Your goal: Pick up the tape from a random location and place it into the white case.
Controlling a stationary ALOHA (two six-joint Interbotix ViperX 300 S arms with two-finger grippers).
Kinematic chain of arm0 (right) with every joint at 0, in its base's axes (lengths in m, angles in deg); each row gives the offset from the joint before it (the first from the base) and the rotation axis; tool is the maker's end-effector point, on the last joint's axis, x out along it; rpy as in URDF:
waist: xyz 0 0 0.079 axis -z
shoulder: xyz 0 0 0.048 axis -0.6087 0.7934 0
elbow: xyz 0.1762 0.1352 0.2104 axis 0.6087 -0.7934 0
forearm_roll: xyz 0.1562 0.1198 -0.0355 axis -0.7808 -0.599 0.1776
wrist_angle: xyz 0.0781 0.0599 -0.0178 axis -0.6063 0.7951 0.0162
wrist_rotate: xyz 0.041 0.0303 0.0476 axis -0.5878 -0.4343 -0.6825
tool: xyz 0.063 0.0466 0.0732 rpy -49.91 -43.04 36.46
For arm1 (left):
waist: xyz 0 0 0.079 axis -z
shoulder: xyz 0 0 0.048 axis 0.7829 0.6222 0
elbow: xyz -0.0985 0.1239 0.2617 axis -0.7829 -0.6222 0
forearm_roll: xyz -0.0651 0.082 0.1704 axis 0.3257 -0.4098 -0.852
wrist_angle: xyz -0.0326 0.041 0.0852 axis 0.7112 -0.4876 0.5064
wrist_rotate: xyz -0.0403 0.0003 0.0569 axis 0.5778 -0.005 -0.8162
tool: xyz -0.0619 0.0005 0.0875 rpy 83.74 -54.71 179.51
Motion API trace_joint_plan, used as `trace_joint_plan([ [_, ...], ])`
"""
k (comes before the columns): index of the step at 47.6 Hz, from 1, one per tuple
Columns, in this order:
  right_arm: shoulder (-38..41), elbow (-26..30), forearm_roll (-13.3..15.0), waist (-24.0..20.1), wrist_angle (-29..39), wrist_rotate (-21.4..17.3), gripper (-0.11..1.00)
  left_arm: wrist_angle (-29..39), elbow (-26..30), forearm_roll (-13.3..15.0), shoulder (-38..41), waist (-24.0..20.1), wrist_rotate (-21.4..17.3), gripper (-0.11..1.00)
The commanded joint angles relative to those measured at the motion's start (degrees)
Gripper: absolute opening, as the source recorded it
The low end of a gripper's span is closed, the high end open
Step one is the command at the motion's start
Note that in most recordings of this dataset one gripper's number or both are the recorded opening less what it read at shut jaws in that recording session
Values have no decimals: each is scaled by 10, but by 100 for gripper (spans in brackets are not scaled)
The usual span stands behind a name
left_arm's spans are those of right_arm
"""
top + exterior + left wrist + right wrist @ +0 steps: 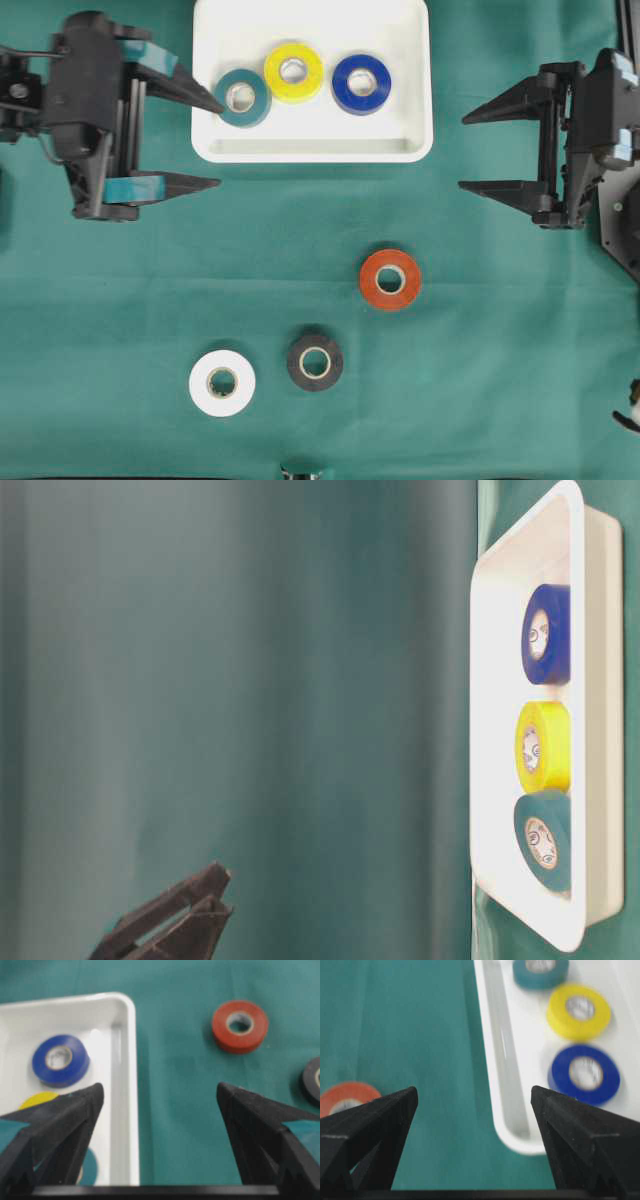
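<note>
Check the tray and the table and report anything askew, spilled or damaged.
Nothing stands out. The teal roll, yellow roll and blue roll lie flat inside the white case. The orange roll, black roll and white roll lie flat on the green cloth, apart from one another.

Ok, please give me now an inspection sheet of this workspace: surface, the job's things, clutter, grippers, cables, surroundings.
Surface: green cloth, flat, covers the whole table.
Job's things: white case at the top middle holds the teal tape, yellow tape and blue tape. On the cloth lie the orange tape, black tape and white tape, all flat and apart.
Clutter: nothing seen.
Grippers: left gripper open, empty, one fingertip over the case's left edge near the teal tape; right gripper open, empty, right of the case.
Cables: black cable on the left arm.
Surroundings: dark equipment past the table's right edge, a black device at the bottom edge.
</note>
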Motion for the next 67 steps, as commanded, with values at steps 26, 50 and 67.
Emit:
trace_joint_plan([
  [26,47,10,20,11,-166,7,87,-235,-138,3,-34,20,25,99],
  [50,47,22,20,14,-178,8,87,-261,-129,3,-40,53,25,99],
  [67,44,39,20,15,-146,7,87,-258,-110,3,-40,54,42,99],
])
